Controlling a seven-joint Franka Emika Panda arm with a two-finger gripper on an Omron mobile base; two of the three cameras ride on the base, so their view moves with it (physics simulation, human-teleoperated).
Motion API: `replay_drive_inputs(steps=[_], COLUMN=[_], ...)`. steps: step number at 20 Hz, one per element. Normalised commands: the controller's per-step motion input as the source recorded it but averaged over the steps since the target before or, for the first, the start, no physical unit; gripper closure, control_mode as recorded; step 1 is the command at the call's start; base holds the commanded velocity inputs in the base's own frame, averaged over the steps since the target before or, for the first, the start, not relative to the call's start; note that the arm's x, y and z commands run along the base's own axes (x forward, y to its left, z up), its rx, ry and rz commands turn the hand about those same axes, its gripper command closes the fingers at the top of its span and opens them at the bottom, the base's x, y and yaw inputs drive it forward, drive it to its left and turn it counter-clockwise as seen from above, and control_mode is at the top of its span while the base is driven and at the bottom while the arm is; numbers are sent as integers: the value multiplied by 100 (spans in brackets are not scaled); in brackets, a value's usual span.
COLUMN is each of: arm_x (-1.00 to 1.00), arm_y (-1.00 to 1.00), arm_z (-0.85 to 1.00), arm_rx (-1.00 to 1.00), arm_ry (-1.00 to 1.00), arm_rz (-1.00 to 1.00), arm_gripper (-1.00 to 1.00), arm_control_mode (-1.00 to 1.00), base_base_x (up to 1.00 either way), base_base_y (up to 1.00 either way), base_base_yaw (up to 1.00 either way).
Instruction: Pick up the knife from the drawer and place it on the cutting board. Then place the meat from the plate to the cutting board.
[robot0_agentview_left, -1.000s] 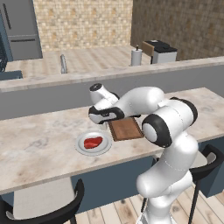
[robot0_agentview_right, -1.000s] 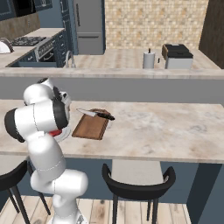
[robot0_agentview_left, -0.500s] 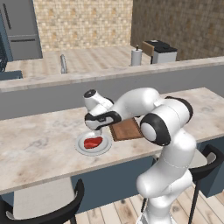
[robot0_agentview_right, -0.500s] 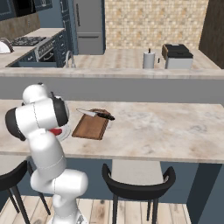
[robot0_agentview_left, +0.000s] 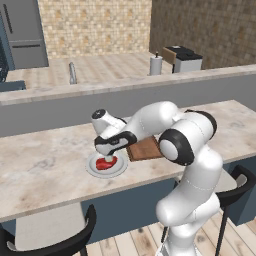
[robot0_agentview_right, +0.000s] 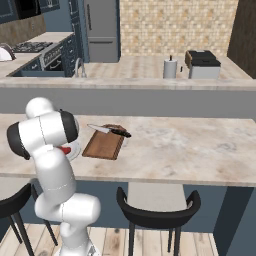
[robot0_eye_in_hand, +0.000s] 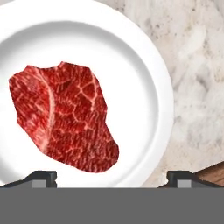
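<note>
Hovering over the plate (robot0_agentview_left: 107, 167) with my end effector (robot0_eye_in_hand: 112, 177), I judge the knife step done: the knife (robot0_agentview_right: 108, 130) lies on the cutting board (robot0_agentview_right: 103, 144) just beside the plate. The meat (robot0_eye_in_hand: 65, 114) sits on the plate, off-centre from my fingers, which stand fully apart and empty. Next I'd shift toward the steak, descend and close.

Glossy white rounded arm (robot0_agentview_left: 185, 150) — black joint bands, 2 small dark fingers (robot0_eye_in_hand: 41, 177).
</note>
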Motion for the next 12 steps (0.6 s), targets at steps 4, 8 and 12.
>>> replay_drive_inputs(steps=[4, 8, 12], arm_x=[-24, -22, -14], arm_y=[4, 5, 3], arm_z=[-20, -17, -17], arm_rx=[1, 1, 2], arm_ry=[0, 0, 0], arm_rz=[4, 4, 4], arm_gripper=[-100, -100, -100], arm_control_mode=[-100, -100, -100], base_base_x=[0, 0, 0], base_base_y=[0, 0, 0], base_base_yaw=[0, 0, 0])
